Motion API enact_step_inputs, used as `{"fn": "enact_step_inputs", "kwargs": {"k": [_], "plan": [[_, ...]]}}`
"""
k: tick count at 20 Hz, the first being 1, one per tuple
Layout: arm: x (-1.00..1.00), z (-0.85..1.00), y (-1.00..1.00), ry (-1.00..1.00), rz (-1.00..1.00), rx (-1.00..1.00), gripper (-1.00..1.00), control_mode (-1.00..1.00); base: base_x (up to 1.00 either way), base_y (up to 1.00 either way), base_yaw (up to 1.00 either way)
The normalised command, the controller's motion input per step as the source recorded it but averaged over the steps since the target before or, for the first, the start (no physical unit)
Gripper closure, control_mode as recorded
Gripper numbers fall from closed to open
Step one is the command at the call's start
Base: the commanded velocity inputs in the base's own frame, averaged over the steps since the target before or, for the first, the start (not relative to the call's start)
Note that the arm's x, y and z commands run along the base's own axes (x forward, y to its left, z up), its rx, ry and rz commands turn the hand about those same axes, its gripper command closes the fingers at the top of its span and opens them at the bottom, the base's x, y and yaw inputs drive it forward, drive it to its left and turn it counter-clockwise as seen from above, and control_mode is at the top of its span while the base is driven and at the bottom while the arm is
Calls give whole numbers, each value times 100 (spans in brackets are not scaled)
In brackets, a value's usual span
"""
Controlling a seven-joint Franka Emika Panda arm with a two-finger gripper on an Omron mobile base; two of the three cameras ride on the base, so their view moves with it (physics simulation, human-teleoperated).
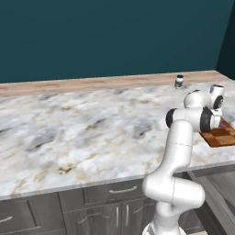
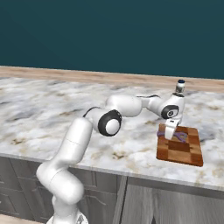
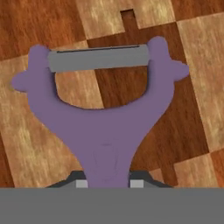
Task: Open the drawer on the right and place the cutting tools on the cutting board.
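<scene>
The marbled counter point(image 2: 57, 109) runs broad and bare on the left under a teal wall point(image 2: 109, 35). Towards the right, the hand point(image 2: 171, 129) is nearly closed on the stem of a purple Y-shaped peeler point(image 3: 103, 118), held just above the checkered cutting board point(image 2: 186, 151). Its long axis runs away from the hand, grey blade point(image 3: 98, 59) crosswise at the far end; the board lies near the counter's front edge, a small dark-capped jar point(image 2: 180, 86) stands behind it, and the drawer point(image 1: 220, 183) is open below.

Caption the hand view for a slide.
Gripper shut on a purple peeler, held just above the checkered cutting board.
</scene>
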Motion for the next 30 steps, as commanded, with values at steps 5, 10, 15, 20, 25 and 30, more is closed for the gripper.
{"fn": "enact_step_inputs", "kwargs": {"k": [5,10,15,20,25,30], "plan": [[1,-10,-3,0,0,0,-100,-100,0,0,0],[0,3,-2,0,0,0,-100,-100,0,0,0],[-14,41,0,-3,0,0,-100,-100,0,0,0],[-70,77,1,-13,0,0,-100,-100,0,0,0],[-96,53,10,-15,5,-1,-100,-100,0,0,0],[-100,12,29,-15,18,-10,-100,-100,0,0,0]]}}
